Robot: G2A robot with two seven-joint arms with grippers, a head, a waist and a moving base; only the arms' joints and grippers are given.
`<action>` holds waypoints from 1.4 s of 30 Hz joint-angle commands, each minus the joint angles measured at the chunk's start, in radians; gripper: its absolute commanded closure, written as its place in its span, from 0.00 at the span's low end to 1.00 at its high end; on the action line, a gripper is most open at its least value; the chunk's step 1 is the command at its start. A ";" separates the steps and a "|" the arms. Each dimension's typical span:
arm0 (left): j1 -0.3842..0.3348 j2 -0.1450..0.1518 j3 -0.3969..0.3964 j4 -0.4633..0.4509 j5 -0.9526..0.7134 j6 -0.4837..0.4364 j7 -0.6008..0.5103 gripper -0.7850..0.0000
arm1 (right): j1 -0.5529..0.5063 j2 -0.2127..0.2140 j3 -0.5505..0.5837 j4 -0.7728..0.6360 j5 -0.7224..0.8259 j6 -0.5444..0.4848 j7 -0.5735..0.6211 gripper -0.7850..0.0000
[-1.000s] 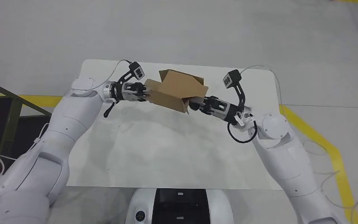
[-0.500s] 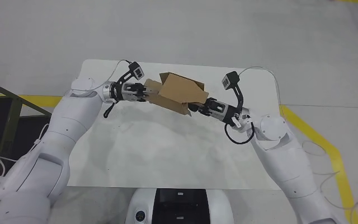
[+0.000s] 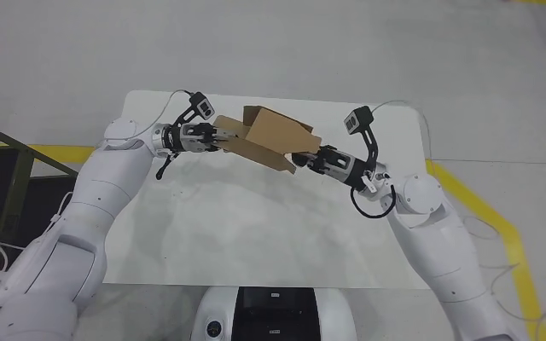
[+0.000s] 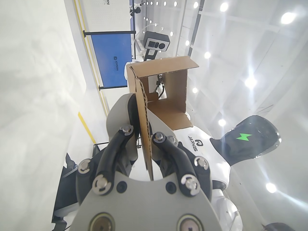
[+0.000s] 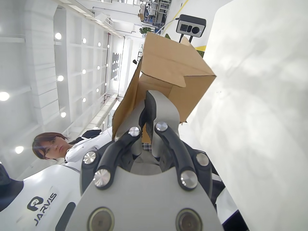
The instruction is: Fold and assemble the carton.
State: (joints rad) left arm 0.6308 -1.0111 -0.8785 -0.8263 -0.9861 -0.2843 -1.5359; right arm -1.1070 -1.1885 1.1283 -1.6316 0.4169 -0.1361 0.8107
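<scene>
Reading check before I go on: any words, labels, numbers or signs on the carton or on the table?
On the carton: none; every face and flap in view is plain brown cardboard.
On the table: none; its top is plain white.

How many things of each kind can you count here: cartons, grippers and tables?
cardboard carton: 1
grippers: 2, the left gripper and the right gripper, each shut on the carton
table: 1
total: 4
</scene>
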 commanded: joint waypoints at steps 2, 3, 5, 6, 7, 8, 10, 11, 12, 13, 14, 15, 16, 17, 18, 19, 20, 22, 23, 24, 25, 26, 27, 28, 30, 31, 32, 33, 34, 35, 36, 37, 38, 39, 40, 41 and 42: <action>0.003 0.000 0.003 -0.008 0.000 0.000 0.000 1.00 | 0.005 -0.003 -0.012 0.007 -0.002 -0.001 -0.002 1.00; 0.004 0.000 0.004 -0.011 -0.001 0.000 0.000 1.00 | 0.006 -0.003 -0.015 0.008 -0.003 -0.001 -0.003 1.00; 0.006 0.000 0.008 -0.015 -0.001 0.000 0.000 1.00 | 0.008 -0.005 -0.022 0.010 -0.005 -0.001 -0.005 1.00; 0.006 0.000 0.010 -0.018 0.000 0.000 0.000 1.00 | 0.009 -0.006 -0.026 0.011 -0.006 -0.001 -0.006 1.00; 0.007 0.000 0.012 -0.021 -0.002 0.000 0.000 1.00 | 0.010 -0.007 -0.030 0.011 -0.007 -0.002 -0.007 1.00; 0.008 0.000 0.014 -0.023 -0.003 0.000 0.000 1.00 | 0.011 -0.008 -0.034 0.011 -0.007 -0.002 -0.008 1.00; 0.010 0.000 0.018 -0.029 -0.005 0.000 0.000 1.00 | 0.013 -0.009 -0.040 0.011 -0.008 -0.002 -0.009 1.00; 0.010 0.000 0.020 -0.031 -0.007 0.000 0.000 1.00 | 0.014 -0.010 -0.043 0.011 -0.009 -0.002 -0.010 1.00; 0.010 0.000 0.021 -0.032 -0.010 0.000 0.000 1.00 | 0.014 -0.011 -0.044 0.011 -0.008 -0.002 -0.010 1.00; 0.011 0.000 0.022 -0.032 -0.013 0.000 0.000 1.00 | 0.015 -0.011 -0.045 0.011 -0.007 -0.002 -0.011 1.00; 0.012 0.000 0.020 -0.030 -0.024 0.000 0.000 1.00 | 0.015 -0.011 -0.045 0.011 -0.007 -0.003 -0.011 1.00; 0.013 -0.001 0.017 -0.023 -0.036 0.000 0.000 1.00 | 0.015 -0.011 -0.043 0.011 -0.007 -0.004 -0.011 1.00; 0.012 -0.001 0.013 -0.017 -0.047 0.000 0.000 1.00 | 0.013 -0.011 -0.039 0.010 -0.004 -0.007 -0.011 1.00; 0.013 -0.001 0.009 -0.010 -0.058 0.000 0.000 1.00 | 0.011 -0.010 -0.033 0.009 -0.001 -0.011 -0.014 1.00; 0.013 -0.001 0.003 -0.002 -0.071 0.000 0.000 1.00 | 0.007 -0.009 -0.026 0.006 0.001 -0.014 -0.016 1.00; 0.014 -0.001 -0.002 0.006 -0.081 0.000 0.000 1.00 | 0.002 -0.008 -0.018 0.003 0.003 -0.017 -0.017 1.00; 0.014 -0.001 -0.007 0.015 -0.088 0.000 0.000 1.00 | -0.002 -0.007 -0.011 -0.001 0.005 -0.018 -0.018 1.00; 0.015 0.000 -0.019 0.026 -0.108 0.000 0.000 1.00 | -0.012 -0.004 0.003 -0.010 0.004 -0.019 -0.018 1.00; 0.016 0.000 -0.024 0.030 -0.115 0.000 0.000 1.00 | -0.017 -0.003 0.009 -0.014 0.005 -0.020 -0.019 1.00; 0.017 0.001 -0.029 0.035 -0.121 0.000 0.000 1.00 | -0.022 -0.002 0.015 -0.017 0.007 -0.020 -0.020 1.00; 0.017 0.001 -0.035 0.040 -0.126 0.000 0.000 1.00 | -0.026 -0.001 0.020 -0.021 0.009 -0.021 -0.021 1.00; 0.017 0.001 -0.039 0.043 -0.128 0.000 0.000 1.00 | -0.030 -0.001 0.024 -0.025 0.010 -0.022 -0.021 1.00; 0.016 0.001 -0.043 0.047 -0.128 0.000 0.000 1.00 | -0.035 0.000 0.027 -0.031 0.012 -0.022 -0.019 1.00; 0.016 0.001 -0.047 0.050 -0.131 0.000 0.000 1.00 | -0.039 0.001 0.030 -0.038 0.015 -0.022 -0.017 1.00; 0.015 -0.001 -0.056 0.059 -0.133 0.000 0.000 1.00 | -0.047 0.002 0.032 -0.054 0.018 -0.020 -0.011 1.00; 0.014 -0.002 -0.060 0.062 -0.131 0.000 0.000 1.00 | -0.051 0.002 0.033 -0.063 0.019 -0.019 -0.008 1.00; 0.014 -0.004 -0.064 0.067 -0.128 0.000 0.000 1.00 | -0.054 0.002 0.033 -0.072 0.022 -0.019 -0.006 1.00; 0.013 -0.005 -0.067 0.072 -0.123 0.000 0.000 1.00 | -0.057 0.002 0.033 -0.081 0.024 -0.018 -0.004 1.00; 0.011 -0.007 -0.070 0.077 -0.117 0.000 0.000 1.00 | -0.060 0.002 0.034 -0.088 0.026 -0.018 -0.005 1.00; 0.011 -0.010 -0.073 0.079 -0.113 0.000 0.000 1.00 | -0.063 0.002 0.033 -0.096 0.027 -0.017 -0.005 1.00; 0.011 -0.012 -0.076 0.082 -0.111 0.000 0.000 1.00 | -0.064 0.002 0.032 -0.106 0.026 -0.018 -0.005 1.00; 0.012 -0.015 -0.078 0.082 -0.108 0.000 0.000 1.00 | -0.066 0.002 0.029 -0.115 0.024 -0.018 -0.006 1.00; 0.013 -0.018 -0.080 0.083 -0.102 0.000 0.000 1.00 | -0.066 0.002 0.026 -0.123 0.021 -0.017 -0.008 1.00; 0.013 -0.020 -0.083 0.084 -0.097 0.000 0.000 1.00 | -0.067 0.001 0.022 -0.129 0.016 -0.015 -0.012 1.00; 0.015 -0.023 -0.087 0.086 -0.094 0.000 0.000 1.00 | -0.067 0.001 0.019 -0.133 0.013 -0.014 -0.017 1.00; 0.015 -0.025 -0.091 0.090 -0.090 -0.001 0.001 1.00 | -0.066 0.000 0.015 -0.137 0.009 -0.012 -0.023 1.00; 0.017 -0.028 -0.095 0.093 -0.089 -0.001 0.001 1.00 | -0.066 -0.001 0.009 -0.139 0.002 -0.010 -0.027 1.00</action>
State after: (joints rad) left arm 0.6463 -1.0364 -0.9692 -0.7372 -1.0769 -0.2846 -1.5357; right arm -1.1735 -1.1887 1.1423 -1.7687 0.4252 -0.1482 0.7882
